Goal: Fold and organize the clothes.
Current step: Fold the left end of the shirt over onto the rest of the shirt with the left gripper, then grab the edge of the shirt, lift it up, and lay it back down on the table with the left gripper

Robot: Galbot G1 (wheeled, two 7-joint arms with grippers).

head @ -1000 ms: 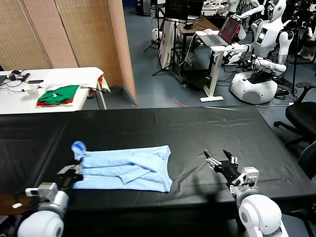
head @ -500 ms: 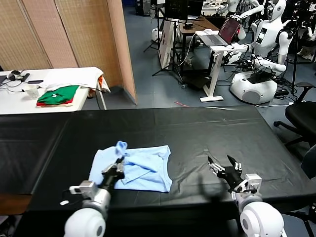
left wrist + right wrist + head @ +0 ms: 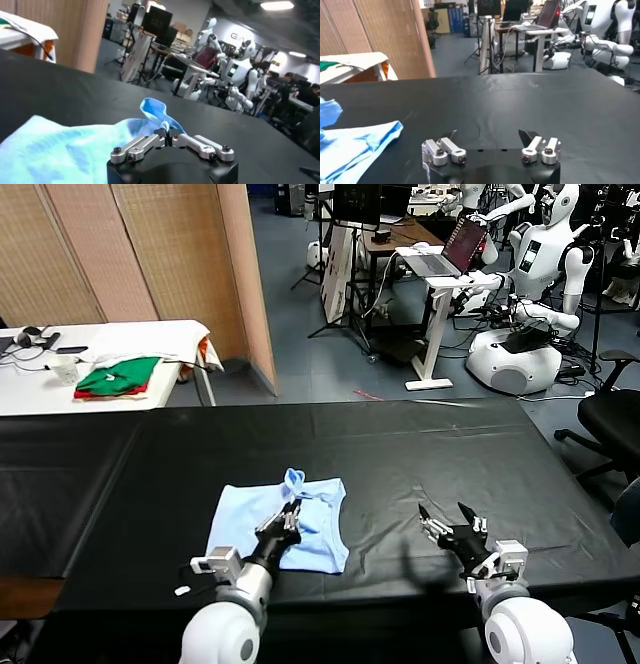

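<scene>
The pale sky-blue T-shirt [image 3: 250, 519] lies on the black table [image 3: 420, 444], doubled over into a narrower shape. My left gripper [image 3: 290, 514] rests over the shirt's right part, its fingertips nearly together on a raised flap of the blue fabric [image 3: 294, 479]. In the left wrist view the same flap [image 3: 156, 110] stands up just beyond the left gripper [image 3: 167, 135]. My right gripper [image 3: 447, 522] hovers open over bare table to the right of the shirt, holding nothing. The right wrist view shows that gripper [image 3: 490, 134] spread wide and the shirt [image 3: 350, 145] off to one side.
A white side table [image 3: 60, 389] at the back left carries folded green and red garments [image 3: 118, 376]. A black office chair [image 3: 615, 414] stands past the table's right edge. Desks, a laptop and other robots fill the room behind.
My left gripper has swept to the right across the shirt, carrying its left edge over the rest and folding it narrower. The right gripper has barely moved.
</scene>
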